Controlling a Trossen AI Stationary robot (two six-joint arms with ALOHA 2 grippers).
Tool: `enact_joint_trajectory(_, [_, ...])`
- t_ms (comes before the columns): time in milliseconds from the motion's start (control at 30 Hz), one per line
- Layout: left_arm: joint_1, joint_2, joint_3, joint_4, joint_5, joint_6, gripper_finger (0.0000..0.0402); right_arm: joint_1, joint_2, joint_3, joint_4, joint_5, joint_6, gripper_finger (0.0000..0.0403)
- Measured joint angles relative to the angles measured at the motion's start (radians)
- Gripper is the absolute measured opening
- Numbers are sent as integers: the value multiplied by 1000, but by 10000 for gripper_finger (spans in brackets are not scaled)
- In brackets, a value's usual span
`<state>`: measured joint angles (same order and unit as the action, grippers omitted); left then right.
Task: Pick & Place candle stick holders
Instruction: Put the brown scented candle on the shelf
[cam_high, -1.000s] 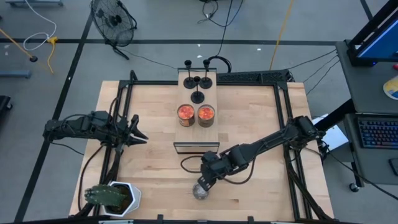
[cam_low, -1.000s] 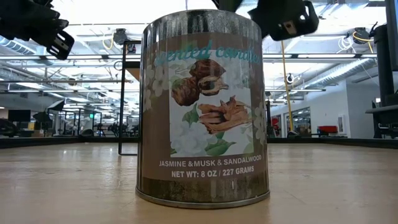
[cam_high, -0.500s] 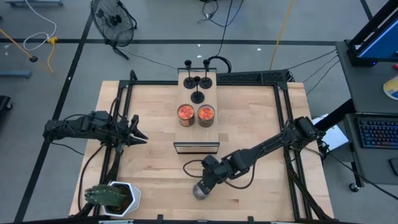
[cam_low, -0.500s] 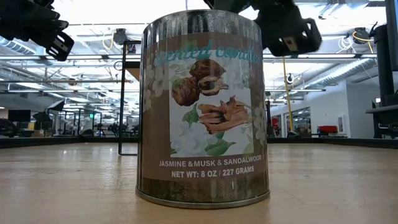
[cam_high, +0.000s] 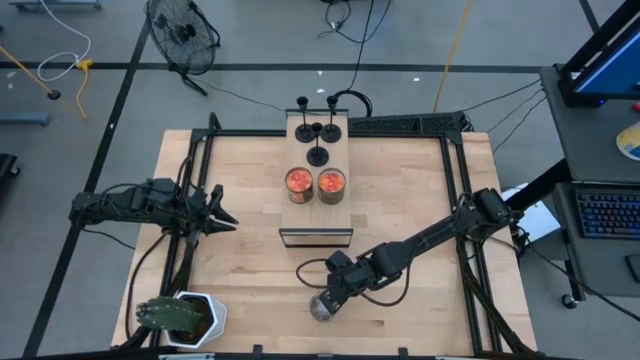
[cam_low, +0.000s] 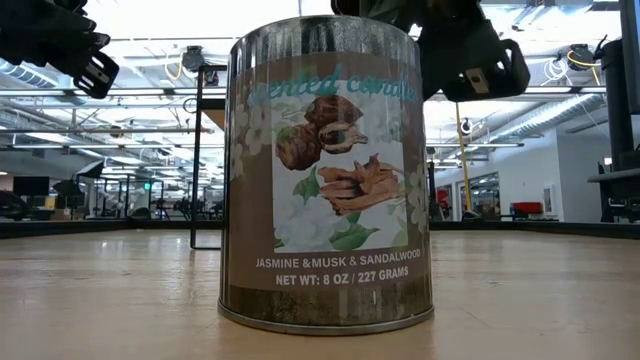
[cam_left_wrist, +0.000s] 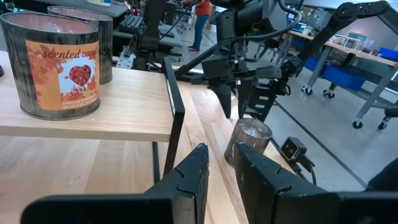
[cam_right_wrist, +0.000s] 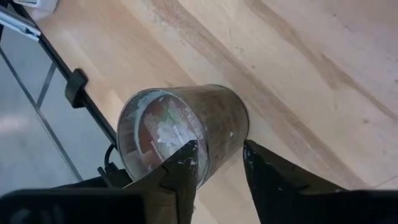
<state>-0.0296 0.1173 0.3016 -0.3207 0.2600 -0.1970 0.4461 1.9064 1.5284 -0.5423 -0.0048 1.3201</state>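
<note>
At table's 6 o'clock, right gripper (cam_high: 327, 296) hovers part-open over tin (cam_high: 321, 308). Holders (cam_high: 317, 130) stand at 12 o'clock, untouched. Left gripper (cam_high: 222, 211) narrow at 9. Better: redirect toward holders, grasp stem squarely.

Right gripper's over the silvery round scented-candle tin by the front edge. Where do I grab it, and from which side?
Probably the rim wall, from straight above. The silvery tin stands upright with its top open, and it looks wider than the gap of the open right gripper, so put one finger inside and one outside. The left gripper waits far off.
</note>
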Motion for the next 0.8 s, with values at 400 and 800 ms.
enact_joint_trajectory(400, [0,0,0,-1,0,-8,81,1,0,0,45,42,-7,118])
enact_joint_trajectory(800, [-1,0,0,-4,0,-8,81,1,41,-2,53,-5,-31,118])
